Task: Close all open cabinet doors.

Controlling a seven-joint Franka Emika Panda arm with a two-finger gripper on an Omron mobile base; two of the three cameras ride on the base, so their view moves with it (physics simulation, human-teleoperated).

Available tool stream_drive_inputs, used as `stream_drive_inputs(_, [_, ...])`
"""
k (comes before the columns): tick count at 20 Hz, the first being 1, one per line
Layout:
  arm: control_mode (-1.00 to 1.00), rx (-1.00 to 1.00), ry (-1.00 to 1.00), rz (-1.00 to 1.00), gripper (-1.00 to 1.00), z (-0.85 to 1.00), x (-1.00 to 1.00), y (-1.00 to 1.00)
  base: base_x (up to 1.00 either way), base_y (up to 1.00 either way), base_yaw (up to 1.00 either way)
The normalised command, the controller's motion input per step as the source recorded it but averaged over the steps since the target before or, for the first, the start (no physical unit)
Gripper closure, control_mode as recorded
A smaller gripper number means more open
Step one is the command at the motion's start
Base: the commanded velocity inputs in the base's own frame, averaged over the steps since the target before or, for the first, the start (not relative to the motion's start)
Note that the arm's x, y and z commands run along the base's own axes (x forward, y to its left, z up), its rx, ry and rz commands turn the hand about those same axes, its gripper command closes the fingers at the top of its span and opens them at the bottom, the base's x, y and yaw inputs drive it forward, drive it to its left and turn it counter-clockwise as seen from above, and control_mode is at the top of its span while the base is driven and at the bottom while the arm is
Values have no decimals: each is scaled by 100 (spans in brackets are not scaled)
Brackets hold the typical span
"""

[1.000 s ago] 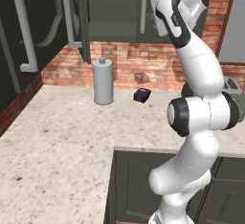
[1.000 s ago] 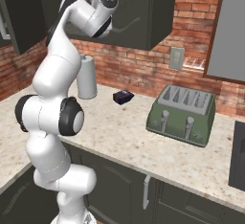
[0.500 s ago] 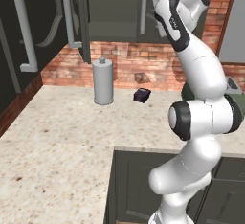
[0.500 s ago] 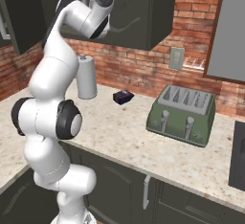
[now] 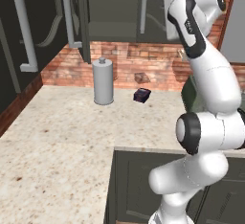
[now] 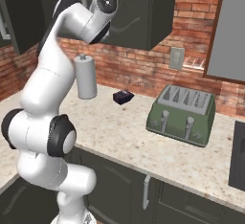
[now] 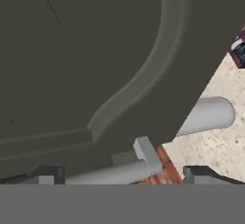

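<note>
1. My fingertips (image 7: 50, 174) poke up at the bottom of the hand view, one on each side and set well apart, so the gripper (image 7: 122, 173) is spread with nothing pinched in it.
2. Between the tips runs a silver bar handle (image 7: 107, 174), lying across the gap with its bracket stub sticking up near the middle. Can't tell if either tip actually touches it.
3. Right past the handle is the cabinet door (image 7: 95, 50), dark grey-green with that curved arched moulding sweeping across it. It's very close to the hand camera.
4. From the left base view my hand is up high at the wall cabinets, next to a door panel (image 5: 110, 3) with a long vertical handle (image 5: 143, 5). Another door (image 5: 84, 19) further left stands swung out edge-on toward the room, so it's open.
5. Below the door's edge there's a grey canister (image 7: 206, 115), upright on the speckled counter (image 5: 57, 141) by the brick wall (image 5: 143, 62).
6. A small dark purple box (image 5: 141, 95) sits just beside the canister, not touching.
7. Off to the right on the counter is a green toaster (image 6: 184, 115), well apart from those two.
</note>
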Motion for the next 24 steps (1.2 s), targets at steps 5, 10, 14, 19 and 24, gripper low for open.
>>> stream_drive_inputs(5, [-100,16,0,1,-100,0,-68,3,0,0,0])
stream_drive_inputs(10, [-100,8,0,11,-100,0,-68,19,0,0,0])
stream_drive_inputs(14, [-100,0,-5,21,-100,-3,-71,24,0,0,0])
stream_drive_inputs(19, [-100,0,-8,17,-100,-2,-66,31,0,0,0])
stream_drive_inputs(24, [-100,0,-8,16,-100,-1,-60,29,0,0,0])
